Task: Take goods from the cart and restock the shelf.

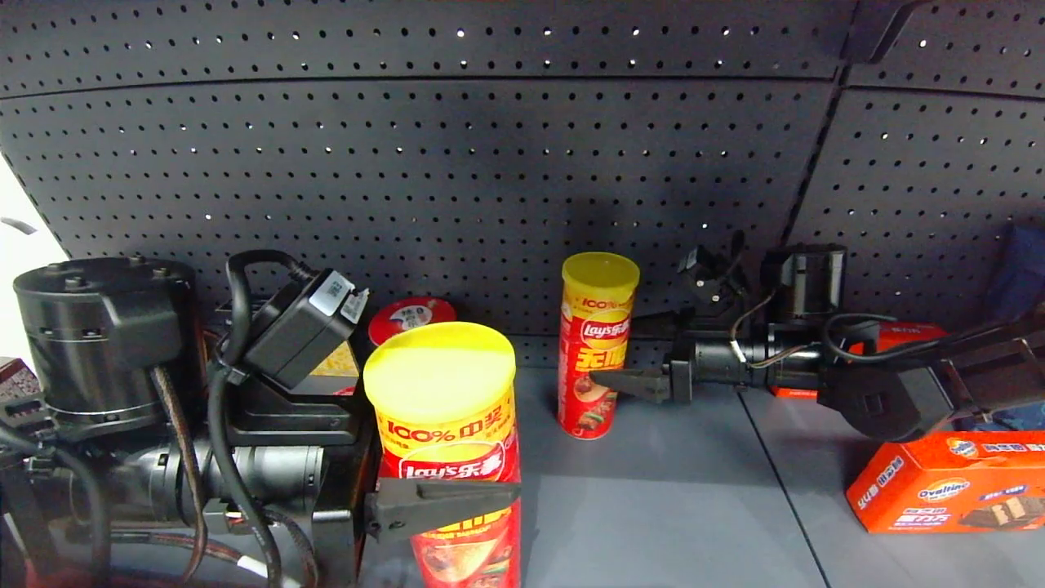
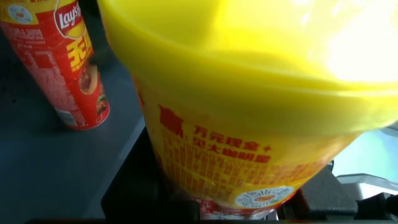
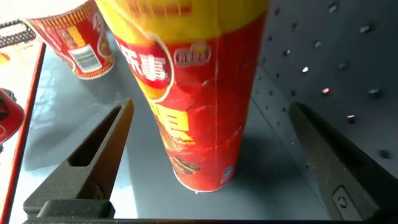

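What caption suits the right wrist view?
Open fingers of the right gripper flank an upright chip can on the shelf.

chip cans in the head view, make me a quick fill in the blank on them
1. The left gripper is shut on a chips can with a ___ lid.
2. The second can stands ___ on the grey shelf.
3. The right gripper has its fingers ___, one on each side of the second can.
4. The orange box lies to the robot's ___ of both cans.
Missing words: yellow; upright; open; right.
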### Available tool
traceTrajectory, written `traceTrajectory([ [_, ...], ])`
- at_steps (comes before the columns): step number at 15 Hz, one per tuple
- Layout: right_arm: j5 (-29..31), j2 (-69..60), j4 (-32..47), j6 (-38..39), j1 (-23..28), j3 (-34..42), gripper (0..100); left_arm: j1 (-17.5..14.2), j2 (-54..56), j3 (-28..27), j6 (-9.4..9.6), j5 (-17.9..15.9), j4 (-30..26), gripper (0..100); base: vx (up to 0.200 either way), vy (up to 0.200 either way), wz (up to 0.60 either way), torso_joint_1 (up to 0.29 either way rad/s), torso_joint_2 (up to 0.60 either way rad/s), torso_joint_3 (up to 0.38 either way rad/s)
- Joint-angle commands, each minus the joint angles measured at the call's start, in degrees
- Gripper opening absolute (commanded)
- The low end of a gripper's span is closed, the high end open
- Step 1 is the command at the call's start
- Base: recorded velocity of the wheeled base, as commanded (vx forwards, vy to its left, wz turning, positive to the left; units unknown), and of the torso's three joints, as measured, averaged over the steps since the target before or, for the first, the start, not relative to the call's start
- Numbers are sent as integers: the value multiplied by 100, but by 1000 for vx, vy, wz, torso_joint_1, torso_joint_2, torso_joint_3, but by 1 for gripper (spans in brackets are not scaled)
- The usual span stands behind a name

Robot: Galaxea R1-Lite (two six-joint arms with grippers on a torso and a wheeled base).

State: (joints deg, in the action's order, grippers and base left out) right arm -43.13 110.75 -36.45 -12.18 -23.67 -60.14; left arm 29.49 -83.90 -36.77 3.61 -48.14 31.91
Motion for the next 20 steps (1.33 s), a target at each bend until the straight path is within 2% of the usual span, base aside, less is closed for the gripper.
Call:
traceTrajectory([
  [1, 6, 166, -2, -13, -76, -16, 100, -5, -92, -76, 0, -2, -1, 0, 0, 0, 0, 0, 0, 0],
  [11, 77, 702, -2, -13, -155, -446, 100, -22, -101, -164, -9, -11, -1, 0, 0, 0, 0, 0, 0, 0],
  [19, 94, 816, -11, -21, -208, -473, 100, -31, -83, -147, -9, -20, -1, 0, 0, 0, 0, 0, 0, 0],
  [20, 156, 808, -11, -21, -225, -490, 0, -31, -83, -138, -9, -20, -1, 0, 0, 0, 0, 0, 0, 0],
])
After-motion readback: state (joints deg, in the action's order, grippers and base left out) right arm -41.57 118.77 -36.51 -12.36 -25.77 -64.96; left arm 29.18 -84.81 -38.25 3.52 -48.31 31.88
